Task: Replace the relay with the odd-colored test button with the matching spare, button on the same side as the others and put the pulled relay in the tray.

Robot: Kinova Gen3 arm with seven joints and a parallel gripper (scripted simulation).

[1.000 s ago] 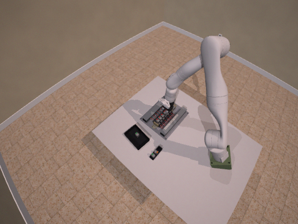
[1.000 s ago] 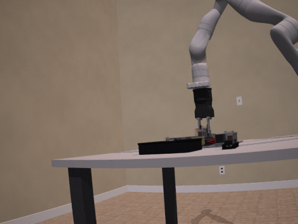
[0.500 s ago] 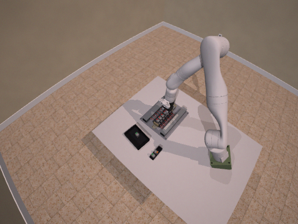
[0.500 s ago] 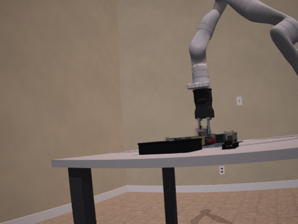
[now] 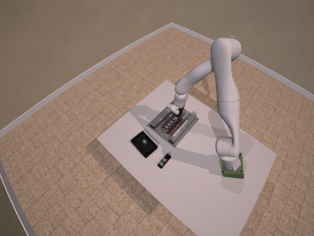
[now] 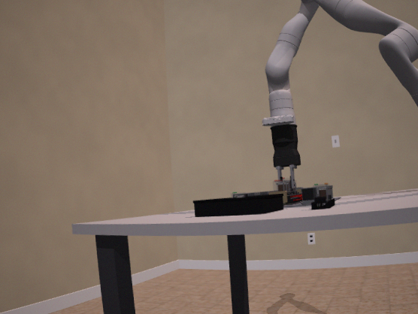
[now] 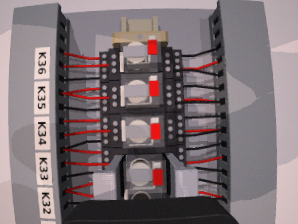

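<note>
The wrist view looks down on the socket row (image 7: pixel 141 116), which holds several relays, all with red test buttons on the right side of their tops. My gripper (image 7: pixel 144 168) is shut on the nearest relay (image 7: pixel 140 175), beside label K33, one finger on each side. This relay stands in line with the others, and I cannot tell how deep it sits. The gripper points straight down over the panel in the top and exterior views (image 5: pixel 176 111) (image 6: pixel 286 183). A relay with a green button (image 5: pixel 144 141) lies in the black tray (image 5: pixel 143 144).
The grey socket panel (image 5: pixel 173 123) has raised side rails and red and black wires on both sides of the row. A small black holder (image 5: pixel 164 161) with two spare relays stands in front of the tray. The robot base (image 5: pixel 232 166) stands to the right.
</note>
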